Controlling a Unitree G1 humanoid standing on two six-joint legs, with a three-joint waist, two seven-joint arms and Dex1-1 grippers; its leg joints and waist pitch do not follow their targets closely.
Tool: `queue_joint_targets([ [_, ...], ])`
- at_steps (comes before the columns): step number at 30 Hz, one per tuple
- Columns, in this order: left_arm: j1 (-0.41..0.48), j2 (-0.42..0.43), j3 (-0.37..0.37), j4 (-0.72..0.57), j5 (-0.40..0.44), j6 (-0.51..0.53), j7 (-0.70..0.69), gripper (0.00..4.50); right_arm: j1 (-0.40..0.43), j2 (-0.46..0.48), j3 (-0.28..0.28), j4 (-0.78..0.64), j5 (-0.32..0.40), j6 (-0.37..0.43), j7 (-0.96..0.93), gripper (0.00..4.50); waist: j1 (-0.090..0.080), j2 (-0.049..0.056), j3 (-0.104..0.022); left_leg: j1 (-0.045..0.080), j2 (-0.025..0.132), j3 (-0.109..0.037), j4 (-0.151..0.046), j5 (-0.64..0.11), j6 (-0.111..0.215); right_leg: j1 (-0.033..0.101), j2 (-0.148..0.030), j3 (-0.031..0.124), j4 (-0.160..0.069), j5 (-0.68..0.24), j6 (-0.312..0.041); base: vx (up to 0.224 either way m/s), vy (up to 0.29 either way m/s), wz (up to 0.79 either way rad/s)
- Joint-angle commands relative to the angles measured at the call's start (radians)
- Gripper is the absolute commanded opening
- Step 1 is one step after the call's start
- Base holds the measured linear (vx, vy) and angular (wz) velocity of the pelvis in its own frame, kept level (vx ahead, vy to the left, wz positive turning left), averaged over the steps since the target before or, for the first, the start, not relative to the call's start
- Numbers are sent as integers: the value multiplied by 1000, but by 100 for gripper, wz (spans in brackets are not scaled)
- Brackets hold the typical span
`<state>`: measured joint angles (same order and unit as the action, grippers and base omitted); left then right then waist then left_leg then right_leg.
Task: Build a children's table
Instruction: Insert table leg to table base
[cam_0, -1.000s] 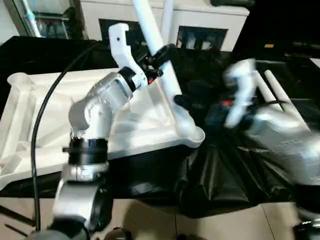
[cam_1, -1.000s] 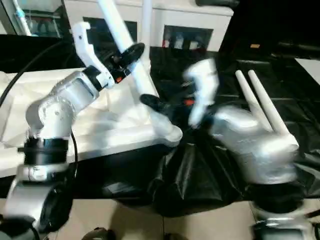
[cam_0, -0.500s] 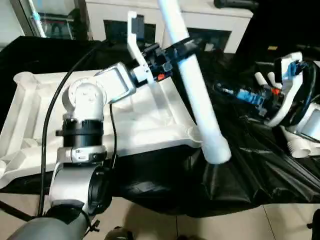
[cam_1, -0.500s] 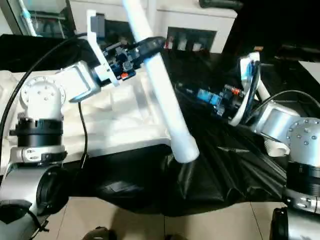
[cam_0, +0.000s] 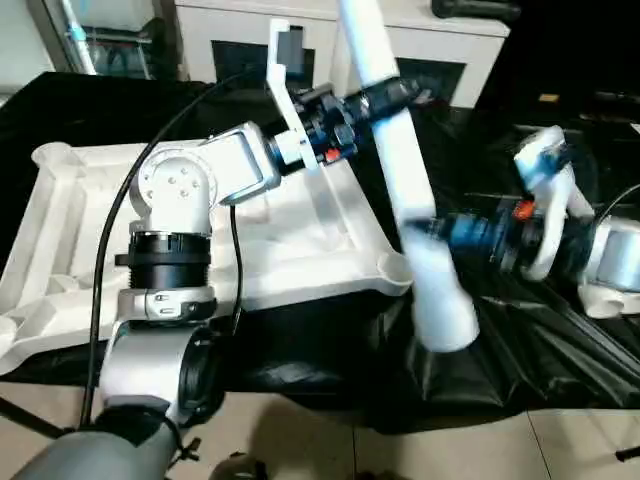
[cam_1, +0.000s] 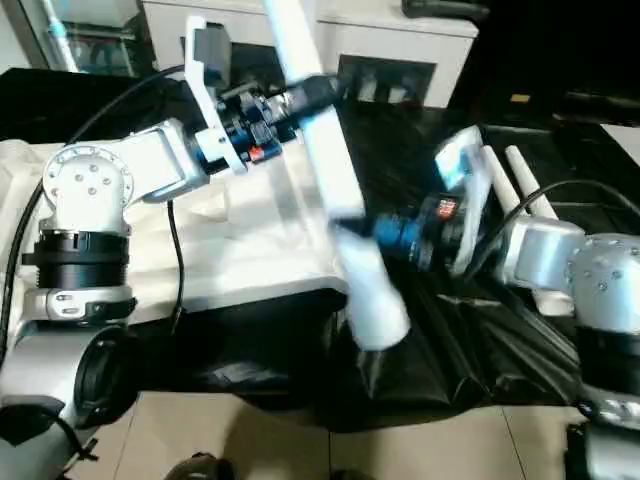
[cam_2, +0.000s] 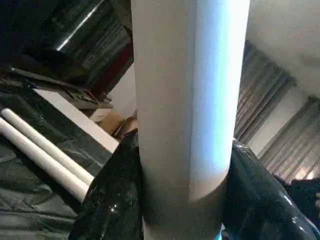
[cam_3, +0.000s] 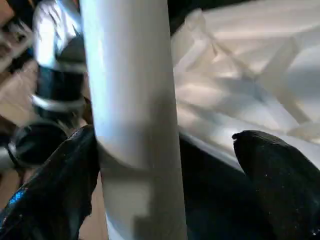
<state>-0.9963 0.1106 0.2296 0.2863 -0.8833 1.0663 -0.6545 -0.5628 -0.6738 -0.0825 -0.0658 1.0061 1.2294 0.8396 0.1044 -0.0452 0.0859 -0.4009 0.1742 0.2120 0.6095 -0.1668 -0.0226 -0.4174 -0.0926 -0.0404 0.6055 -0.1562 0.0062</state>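
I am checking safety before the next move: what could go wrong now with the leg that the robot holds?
1. The left gripper clamps the leg high up, so its free wide end hangs beyond the tabletop corner and might knock it.
2. The right gripper is open around the leg; closing off-centre could twist it in the left grip.
3. The spare legs lie close behind the right arm and may get pushed.

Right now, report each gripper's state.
Left gripper: jaws shut on a table leg.
Right gripper: jaws open, straddling that leg.

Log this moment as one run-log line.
left gripper: shut on leg | right gripper: open around leg | tabletop: upside down
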Motion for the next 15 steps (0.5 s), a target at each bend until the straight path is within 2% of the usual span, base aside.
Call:
queue_joint_targets([
  [1, -6, 0, -35, -32, 7, 1, -35, 172, 3, -16, 18, -21, -19, -8, 16, 448, 3, -5, -87, 34, 48, -27, -67, -141, -17, 54, -53, 31, -62, -204, -203, 0, 0, 0],
  [2, -2, 5, -56, -49, 2, 9, -54, 172, -3, -15, 18, -24, -7, 1, 18, 448, 1, -12, -88, 35, 48, -25, -66, -147, -14, 53, -52, 30, -64, -213, -208, 0, 0, 0],
  [3, -2, 5, -57, -49, 2, 10, -54, 172, -3, -15, 18, -24, -6, 1, 18, 448, 4, -9, -89, 35, 48, -26, -66, -144, -14, 53, -53, 30, -62, -215, -211, 0, 0, 0],
  [8, 3, 18, -90, -64, 3, 12, -90, 172, -4, -35, 44, -25, -16, -4, 63, 448, 7, -7, -89, 35, 48, -26, -64, -140, -9, 52, -51, 31, -60, -204, -215, 0, 0, 0],
  [12, 3, 21, -104, -65, 9, 10, -104, 172, 5, -60, 79, -38, -40, -14, 105, 407, 9, -8, -89, 34, 49, -26, -63, -139, -10, 53, -51, 31, -59, -198, -214, 0, 0, 0],
  [14, 2, 21, -109, -63, 13, 6, -112, 172, 15, -74, 104, -53, -52, -23, 125, 369, 9, -7, -88, 35, 49, -27, -64, -144, -13, 53, -53, 32, -59, -207, -211, 0, 0, 0],
  [15, 2, 21, -114, -64, 15, 5, -117, 172, 20, -79, 114, -60, -56, -27, 132, 369, 9, -7, -89, 34, 49, -27, -64, -142, -12, 53, -53, 32, -59, -205, -212, 0, 0, 0],
])
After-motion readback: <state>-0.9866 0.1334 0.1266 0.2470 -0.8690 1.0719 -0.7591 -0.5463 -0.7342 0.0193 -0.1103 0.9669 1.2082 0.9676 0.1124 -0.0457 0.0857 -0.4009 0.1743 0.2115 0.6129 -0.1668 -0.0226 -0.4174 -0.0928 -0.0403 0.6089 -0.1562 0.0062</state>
